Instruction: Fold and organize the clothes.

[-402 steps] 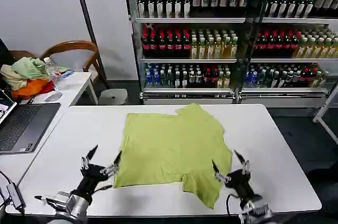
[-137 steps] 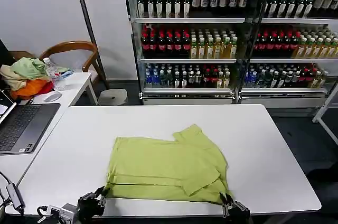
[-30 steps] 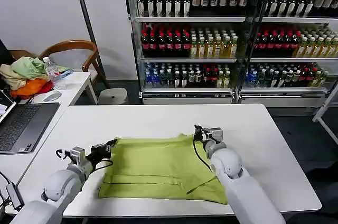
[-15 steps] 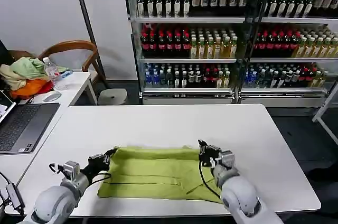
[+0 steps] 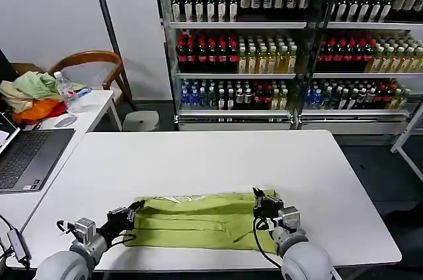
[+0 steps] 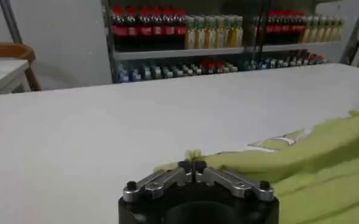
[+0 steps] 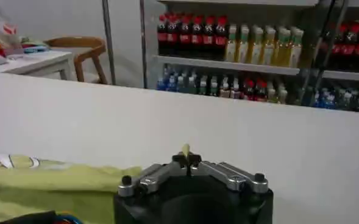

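We find the T-shirt (image 5: 198, 220) folded into a long narrow band on the white table (image 5: 218, 154), close to the table's near edge and running along it. The left gripper (image 5: 134, 207) sits at the shirt's left end, fingers closed together on a pinch of the yellow-green cloth — in the left wrist view the tips (image 6: 192, 165) meet with fabric between them. The right gripper (image 5: 262, 195) is at the shirt's right end, likewise clamped on the cloth; a small tuft pokes up between its tips (image 7: 187, 158). Beyond the table's far edge stand shelves of bottled drinks (image 5: 264, 49). Left of the table — a laptop (image 5: 26, 158) on a side desk.
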You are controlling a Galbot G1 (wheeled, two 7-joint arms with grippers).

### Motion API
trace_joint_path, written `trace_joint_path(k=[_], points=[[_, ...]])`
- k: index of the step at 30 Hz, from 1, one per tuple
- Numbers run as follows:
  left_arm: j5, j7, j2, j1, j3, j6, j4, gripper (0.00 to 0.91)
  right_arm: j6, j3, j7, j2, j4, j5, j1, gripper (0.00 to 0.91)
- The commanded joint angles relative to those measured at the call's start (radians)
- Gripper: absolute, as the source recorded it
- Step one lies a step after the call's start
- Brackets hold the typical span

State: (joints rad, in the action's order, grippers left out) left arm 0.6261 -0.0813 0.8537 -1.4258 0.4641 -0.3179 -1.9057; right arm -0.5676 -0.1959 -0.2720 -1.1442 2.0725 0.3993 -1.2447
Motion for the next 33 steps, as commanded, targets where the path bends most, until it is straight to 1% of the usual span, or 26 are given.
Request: trace_joint_path(k=[1,3,4,5,6,7,8,15,17,19,22,27,30,33], points=[[-0.025,0.0,-0.006,-0.078,0.022,-0.009,-0.045,0.04,0.004,-0.009,-0.003,0.002,-0.008,-0.021,-0.03,0.0],[-0.038,0.003,-0.005,-0.082,0.019,-0.011,-0.047,0.05,0.01,-0.008,0.004,-0.001,-0.025,-0.028,-0.028,0.0],[-0.047,0.007,-0.005,-0.081,0.018,-0.013,-0.046,0.131,0.011,-0.007,0.008,-0.001,-0.028,-0.028,-0.029,0.0],[-0.054,0.014,-0.005,-0.08,0.019,-0.023,-0.043,0.907,0.015,-0.004,0.013,-0.001,-0.03,-0.028,-0.034,0.0],[-0.057,0.019,-0.005,-0.079,0.019,-0.023,-0.037,0.907,0.019,-0.002,0.019,0.0,-0.03,-0.029,-0.041,0.081],[-0.065,0.028,-0.006,-0.079,0.019,-0.023,-0.036,0.907,0.018,0.002,0.021,0.001,-0.028,-0.029,-0.048,0.675],[-0.073,0.03,-0.006,-0.08,0.019,-0.025,-0.033,0.907,0.01,0.006,0.016,0.002,-0.024,-0.028,-0.054,0.907],[-0.049,0.047,-0.004,-0.08,0.057,-0.024,-0.094,0.907,0.013,-0.011,0.015,0.009,0.014,-0.039,-0.086,0.907],[-0.015,0.077,-0.004,-0.07,0.068,-0.025,-0.119,0.907,0.013,-0.022,0.014,0.013,0.033,-0.045,-0.1,0.907],[0.027,0.149,-0.005,-0.06,0.069,-0.026,-0.146,0.907,0.018,-0.033,0.015,0.015,0.066,-0.057,-0.132,0.907],[0.056,0.295,0.001,-0.058,0.014,-0.036,-0.174,0.907,0.029,-0.044,0.018,0.01,0.107,-0.085,-0.192,0.907],[0.075,0.494,0.045,-0.027,-0.101,-0.058,-0.153,0.907,0.057,-0.054,0.03,-0.01,0.168,-0.16,-0.278,0.907],[0.086,0.564,0.064,-0.026,-0.148,-0.086,-0.154,0.907,0.067,-0.063,0.033,-0.018,0.191,-0.177,-0.316,0.907],[0.089,0.612,0.074,-0.033,-0.18,-0.089,-0.168,0.907,0.074,-0.073,0.033,-0.022,0.204,-0.187,-0.335,0.907]])
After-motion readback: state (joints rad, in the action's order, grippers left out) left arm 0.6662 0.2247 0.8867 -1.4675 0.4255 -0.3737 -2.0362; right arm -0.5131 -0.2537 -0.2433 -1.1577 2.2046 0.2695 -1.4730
